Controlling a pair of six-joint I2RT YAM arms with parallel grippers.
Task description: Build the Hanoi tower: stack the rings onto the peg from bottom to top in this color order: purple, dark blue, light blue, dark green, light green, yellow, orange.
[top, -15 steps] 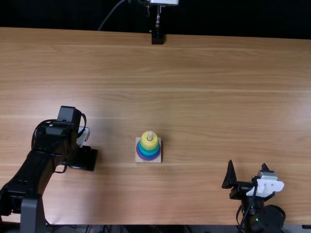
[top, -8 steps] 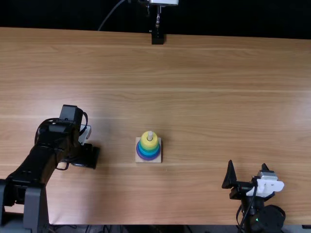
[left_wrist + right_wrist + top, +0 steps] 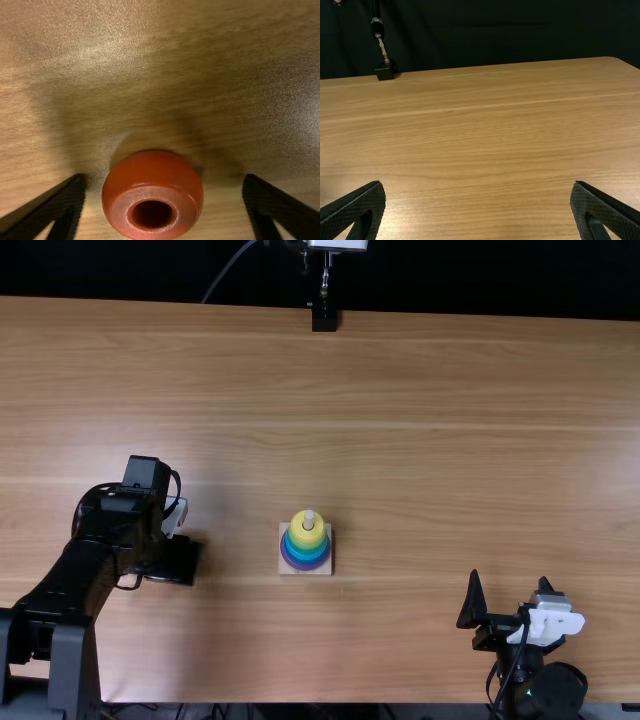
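Note:
My left gripper [image 3: 178, 562] is low over the table at the left, its fingertips hidden beneath the arm. In the left wrist view, the orange ring [image 3: 170, 175] lies on the wood between the two parted fingers of the left gripper [image 3: 164, 200], with a gap on either side. The square wooden base [image 3: 286, 568] stands left of the middle; its peg [image 3: 309, 519] pokes out above the yellow ring [image 3: 300, 537], with blue-green rings and the purple ring [image 3: 300, 564] beneath. My right gripper [image 3: 511, 592] is open at the near right; the right gripper [image 3: 478, 192] holds nothing.
A black stand [image 3: 324, 318] with a metal post is at the table's far edge. Bare wood of the table [image 3: 430, 440] lies between the base and the right arm.
The left arm has shifted slightly right and away from the near edge, then barely moved over the last half second. The right arm and the ring stack have stayed put.

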